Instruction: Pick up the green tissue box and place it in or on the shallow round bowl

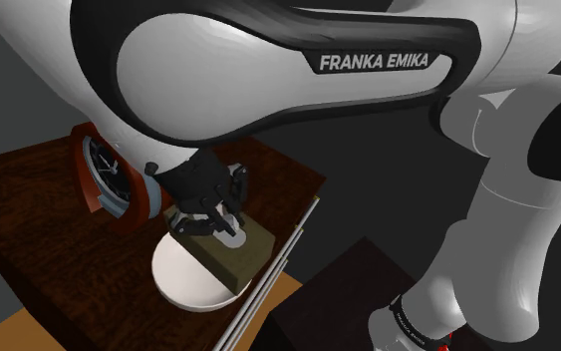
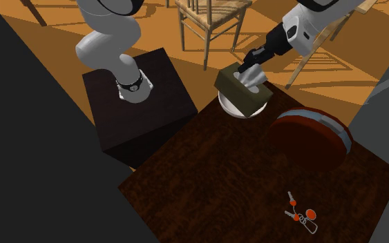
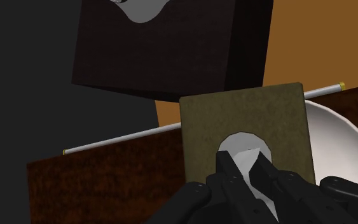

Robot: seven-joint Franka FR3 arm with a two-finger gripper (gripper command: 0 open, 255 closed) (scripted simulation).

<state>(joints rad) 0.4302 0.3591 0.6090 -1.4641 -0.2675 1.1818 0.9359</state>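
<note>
Pinching down on the olive tissue box (image 2: 240, 88), the jaws are drawn nearly closed, black fingers (image 3: 229, 167) set in the oval opening on its top with the white tuft of tissue (image 3: 246, 156) clasped between them. That box sits right over the shallow white bowl (image 2: 235, 109), slightly tilted, hiding much of the bowl, with the pale rim curving out beneath it. Whether it rests on the rim or hangs just above, I cannot tell. From the shoulder view the box (image 1: 233, 249) overlaps the bowl (image 1: 190, 274) at the edge of the dark wood bench (image 1: 29, 209). A red round object (image 2: 309, 136) lies near the bowl, and a small bunch of keys (image 2: 300, 215) lies well apart from both. Beside the bench stands the dark stand (image 2: 141, 103).
</note>
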